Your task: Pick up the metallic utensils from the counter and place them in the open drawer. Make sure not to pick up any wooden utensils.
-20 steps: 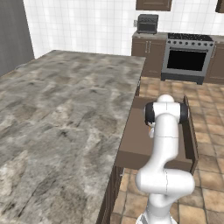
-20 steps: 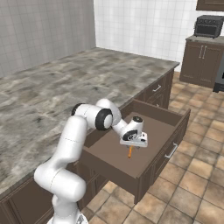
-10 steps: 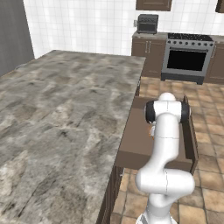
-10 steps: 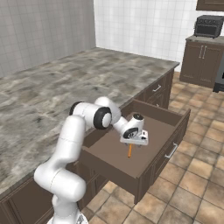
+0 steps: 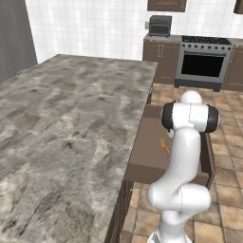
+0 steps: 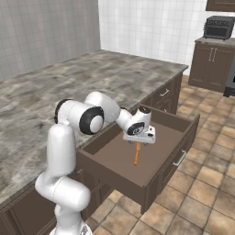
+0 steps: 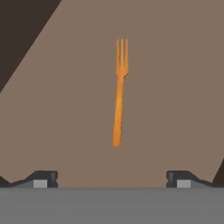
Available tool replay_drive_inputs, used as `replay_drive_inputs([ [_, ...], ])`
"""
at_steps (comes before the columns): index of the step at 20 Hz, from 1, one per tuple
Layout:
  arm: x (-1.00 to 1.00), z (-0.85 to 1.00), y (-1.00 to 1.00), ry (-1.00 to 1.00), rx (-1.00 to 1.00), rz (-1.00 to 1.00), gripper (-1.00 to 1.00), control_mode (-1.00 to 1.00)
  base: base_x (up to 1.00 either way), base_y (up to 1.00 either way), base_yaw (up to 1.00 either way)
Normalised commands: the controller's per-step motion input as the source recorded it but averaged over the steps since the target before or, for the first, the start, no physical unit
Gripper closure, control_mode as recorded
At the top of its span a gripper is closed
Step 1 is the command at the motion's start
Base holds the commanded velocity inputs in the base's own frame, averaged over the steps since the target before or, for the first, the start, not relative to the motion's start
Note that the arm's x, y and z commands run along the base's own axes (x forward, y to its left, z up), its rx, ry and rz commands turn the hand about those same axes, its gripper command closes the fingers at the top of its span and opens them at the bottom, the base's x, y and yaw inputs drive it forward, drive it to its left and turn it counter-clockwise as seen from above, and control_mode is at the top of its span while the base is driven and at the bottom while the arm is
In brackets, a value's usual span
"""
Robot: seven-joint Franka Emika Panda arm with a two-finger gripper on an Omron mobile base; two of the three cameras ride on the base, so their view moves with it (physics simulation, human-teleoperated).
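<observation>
The orange fork (image 7: pixel 119 94) lies flat on the floor of the open drawer (image 6: pixel 181 151), tines towards 12 o'clock in the hand view. Directly above it hangs the gripper (image 6: pixel 138 140), jaws spread wide and released, grasping nothing. The drawer juts out from the dark cabinets under the grey-brown marbled counter (image 5: pixel 61 123). Across the tiled floor, at 1 o'clock in the left base view, stands a stove (image 5: pixel 201 70)
</observation>
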Motion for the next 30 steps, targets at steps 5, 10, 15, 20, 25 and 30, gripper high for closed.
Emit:
replay_drive_inputs([
  [5,-0.97,1.00,0.23,-0.06,0.01,0.00,-1.00,-1.00,0.00,0.00,0.00],
  [10,-0.87,1.00,0.50,0.00,0.00,-0.04,-1.00,-1.00,0.00,0.00,0.00],
  [15,-0.51,1.00,0.53,0.08,-0.01,-0.12,-1.00,-1.00,0.00,0.00,0.00],
  [20,-0.67,0.45,0.34,0.04,-0.03,-0.23,-1.00,-1.00,0.00,0.00,0.00],
  [25,-0.77,0.16,0.03,-0.01,-0.01,-0.16,-1.00,-1.00,0.00,0.00,0.00],
  [30,-0.46,0.13,0.01,-0.07,0.00,-0.01,-1.00,-1.00,0.00,0.00,0.00],
])
